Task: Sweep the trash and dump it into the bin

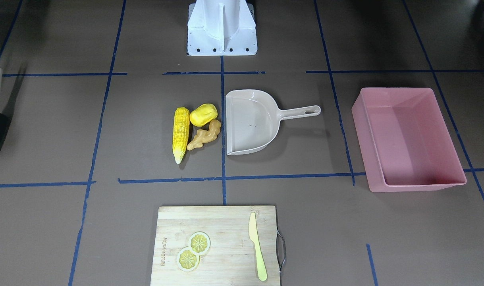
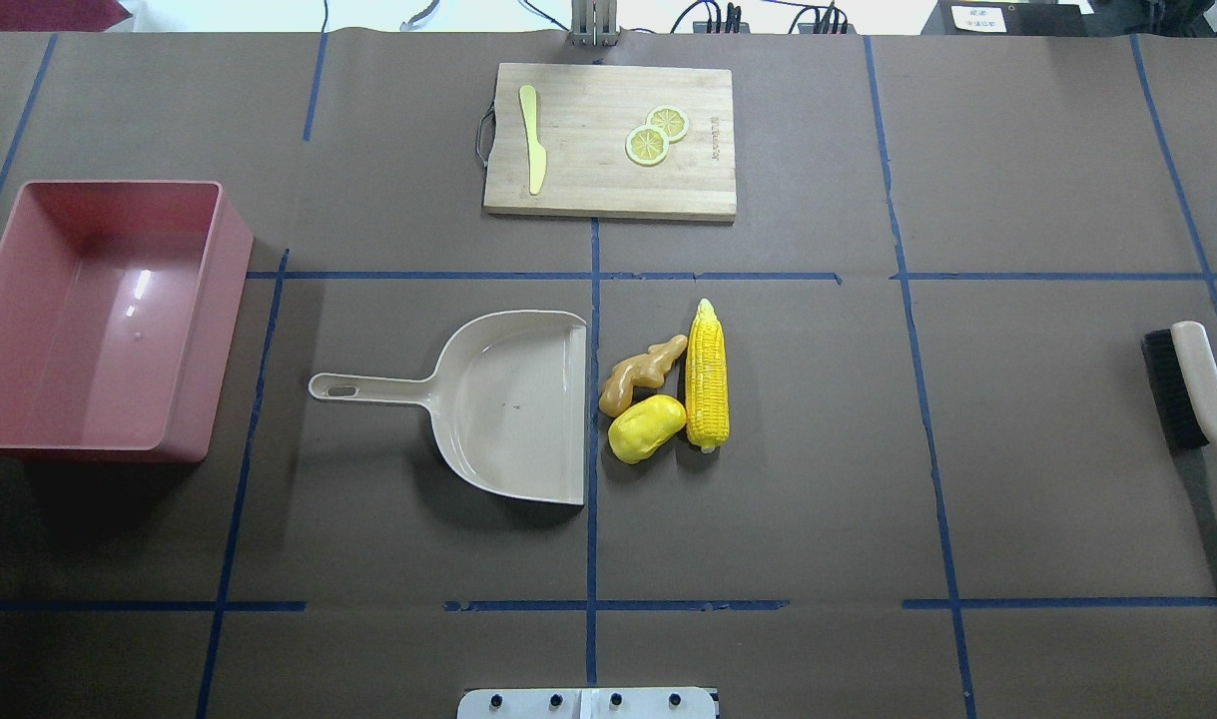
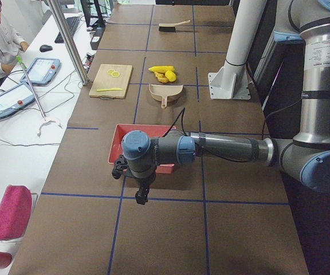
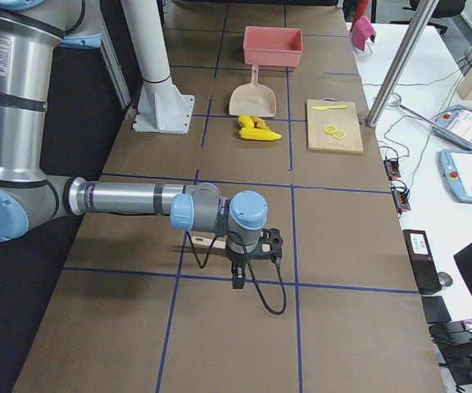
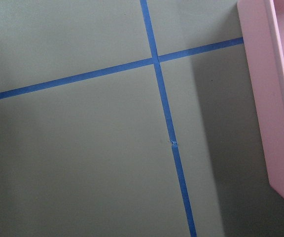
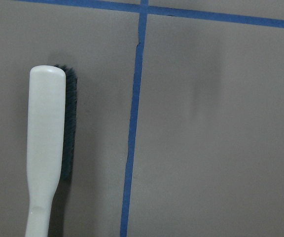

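Note:
The trash lies together mid-table: a long yellow corn cob (image 1: 181, 134) (image 2: 707, 374), a rounded yellow lump (image 1: 203, 114) (image 2: 647, 428) and a tan ginger root (image 1: 204, 136) (image 2: 640, 371), just off the open edge of the beige dustpan (image 2: 508, 404). The pink bin (image 1: 418, 184) (image 2: 227, 320) stands empty on the robot's left. My left gripper (image 3: 141, 195) hangs by the bin's outer end, and my right gripper (image 4: 240, 274) hangs over the brush (image 2: 1192, 384) (image 6: 46, 143). Both show only in the side views, so I cannot tell whether they are open or shut.
A wooden cutting board (image 2: 588, 150) with two lemon slices (image 2: 656, 135) and a yellow-green knife (image 2: 532, 135) lies at the far side of the table. The robot's white base (image 1: 222, 28) stands behind the trash. Blue tape lines cross the brown table.

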Motion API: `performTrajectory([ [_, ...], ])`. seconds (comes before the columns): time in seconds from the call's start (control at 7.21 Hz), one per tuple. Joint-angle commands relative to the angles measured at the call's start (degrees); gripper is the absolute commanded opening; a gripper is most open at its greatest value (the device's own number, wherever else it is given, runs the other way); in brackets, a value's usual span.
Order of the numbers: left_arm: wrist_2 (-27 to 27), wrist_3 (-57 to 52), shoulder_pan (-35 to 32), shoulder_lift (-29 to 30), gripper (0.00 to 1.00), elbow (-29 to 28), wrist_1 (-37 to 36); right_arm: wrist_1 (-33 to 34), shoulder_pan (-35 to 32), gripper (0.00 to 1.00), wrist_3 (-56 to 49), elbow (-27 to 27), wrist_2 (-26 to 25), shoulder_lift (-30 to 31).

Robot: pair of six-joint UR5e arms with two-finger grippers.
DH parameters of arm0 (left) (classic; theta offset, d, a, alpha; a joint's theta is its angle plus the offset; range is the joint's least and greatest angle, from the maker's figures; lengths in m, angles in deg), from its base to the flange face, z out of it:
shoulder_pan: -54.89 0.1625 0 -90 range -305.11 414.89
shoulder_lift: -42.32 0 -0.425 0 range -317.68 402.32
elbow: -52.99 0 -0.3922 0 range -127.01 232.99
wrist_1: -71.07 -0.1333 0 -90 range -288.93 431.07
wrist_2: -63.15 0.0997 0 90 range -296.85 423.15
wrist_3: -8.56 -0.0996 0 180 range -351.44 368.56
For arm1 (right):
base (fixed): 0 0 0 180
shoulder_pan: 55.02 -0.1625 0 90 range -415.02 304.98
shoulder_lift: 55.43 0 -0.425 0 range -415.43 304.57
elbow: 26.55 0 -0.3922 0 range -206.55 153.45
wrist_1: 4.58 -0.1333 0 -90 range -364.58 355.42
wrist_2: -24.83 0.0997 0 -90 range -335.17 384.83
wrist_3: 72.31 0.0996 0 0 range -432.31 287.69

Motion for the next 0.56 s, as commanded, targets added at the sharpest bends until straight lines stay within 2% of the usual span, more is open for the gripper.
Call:
performTrajectory([
  [0.0, 0.0, 0.0, 0.0, -0.1, 1.00, 0.1, 0.0, 0.0, 0.0, 1.00, 0.0, -0.5, 0.1, -0.1],
  [0.42, 0.1, 0.0, 0.1, -0.6, 1.00, 0.3, 0.0, 0.0, 0.0, 1.00, 0.1, -2.3, 0.2, 0.0],
])
